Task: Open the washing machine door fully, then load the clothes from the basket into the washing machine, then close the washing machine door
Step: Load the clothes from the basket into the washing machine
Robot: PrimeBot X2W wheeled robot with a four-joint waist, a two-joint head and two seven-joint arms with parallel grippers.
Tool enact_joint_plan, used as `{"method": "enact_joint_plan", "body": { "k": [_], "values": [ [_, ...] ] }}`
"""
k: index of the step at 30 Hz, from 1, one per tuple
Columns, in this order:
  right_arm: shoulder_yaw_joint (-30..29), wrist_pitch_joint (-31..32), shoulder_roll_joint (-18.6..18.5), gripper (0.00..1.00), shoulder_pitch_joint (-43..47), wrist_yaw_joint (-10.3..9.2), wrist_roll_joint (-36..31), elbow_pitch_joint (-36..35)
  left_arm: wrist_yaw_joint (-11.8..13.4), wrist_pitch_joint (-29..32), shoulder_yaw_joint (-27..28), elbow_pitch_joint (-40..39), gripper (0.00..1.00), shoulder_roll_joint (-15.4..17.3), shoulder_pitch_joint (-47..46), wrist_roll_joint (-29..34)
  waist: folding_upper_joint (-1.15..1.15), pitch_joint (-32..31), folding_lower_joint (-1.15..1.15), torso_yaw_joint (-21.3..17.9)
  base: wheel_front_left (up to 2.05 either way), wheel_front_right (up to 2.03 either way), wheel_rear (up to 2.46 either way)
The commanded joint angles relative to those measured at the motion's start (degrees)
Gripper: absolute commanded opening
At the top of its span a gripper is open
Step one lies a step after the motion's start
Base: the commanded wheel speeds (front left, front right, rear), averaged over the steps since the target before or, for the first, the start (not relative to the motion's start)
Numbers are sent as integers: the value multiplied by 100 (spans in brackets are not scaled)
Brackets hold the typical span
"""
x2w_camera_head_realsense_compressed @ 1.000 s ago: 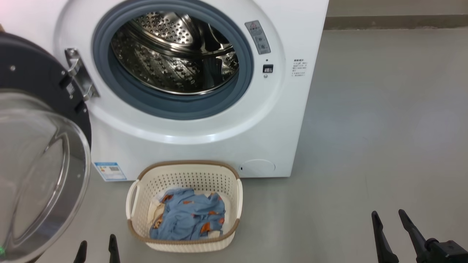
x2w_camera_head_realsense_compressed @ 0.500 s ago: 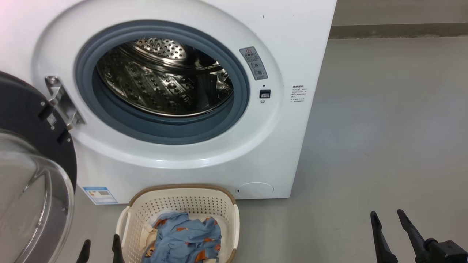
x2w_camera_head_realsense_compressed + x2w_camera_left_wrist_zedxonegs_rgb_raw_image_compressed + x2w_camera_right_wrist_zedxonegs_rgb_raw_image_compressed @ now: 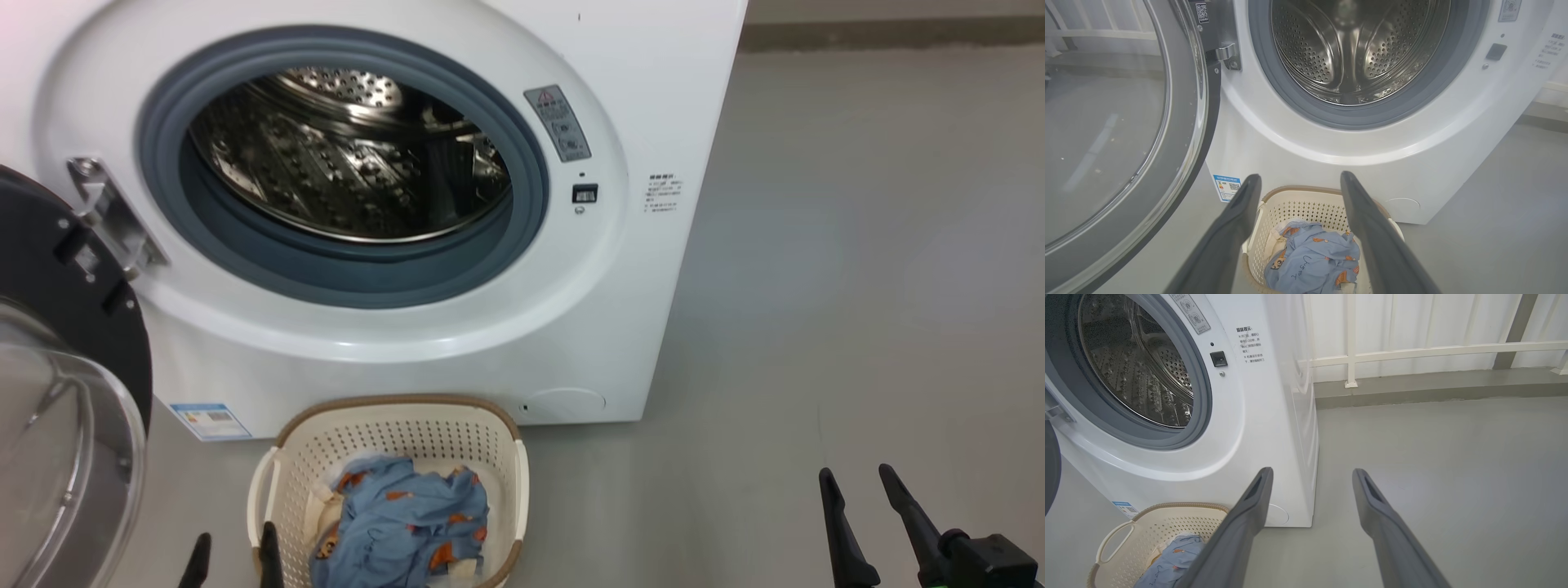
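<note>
**Grey floor, front-loader standing open**

A bare grey floor (image 3: 816, 286) runs back to a white railing (image 3: 1412, 351). At far left the washing machine door (image 3: 49, 278) is swung wide. The left tool (image 3: 235, 535), fingers apart and empty, hovers at the basket (image 3: 392, 403), which holds the clothes (image 3: 400, 523) and sits before the washing machine (image 3: 408, 359). The machine's blue label (image 3: 210, 420) carries a QR code; its other print is unreadable. The right tool (image 3: 856, 474) is spread and empty over the floor.
</note>
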Motion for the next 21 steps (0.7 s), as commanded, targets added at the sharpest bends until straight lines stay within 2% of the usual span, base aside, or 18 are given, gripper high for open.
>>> {"method": "enact_joint_plan", "body": {
  "k": [1, 8, 12, 15, 21],
  "values": [
    [166, -68, -41, 100, -212, 9, 24, -152, -23, -38, 123, -115, 100, 32, -177, 13, 0, 195, 0, -61, 0, 0, 0],
    [212, -68, -15, 100, -459, 9, 72, -157, -87, -38, 29, 69, 100, 32, -447, -1, 0, 718, 0, -206, 0, 0, 0],
    [270, -68, -1, 100, -648, 9, 108, -153, -203, -38, -30, 334, 100, 32, -690, -49, 0, 1042, 0, -307, 0, 0, 0],
    [342, -68, 8, 100, -789, 9, 134, -147, -266, -38, -22, 714, 100, 32, -928, -158, 0, 1292, 0, -394, 0, 0, 0],
    [466, -68, 12, 100, -1026, 9, 179, -117, -232, -36, -13, 1638, 100, 43, -1515, -109, 0, 1725, 0, -571, 0, 0, 0]
  ]
}}
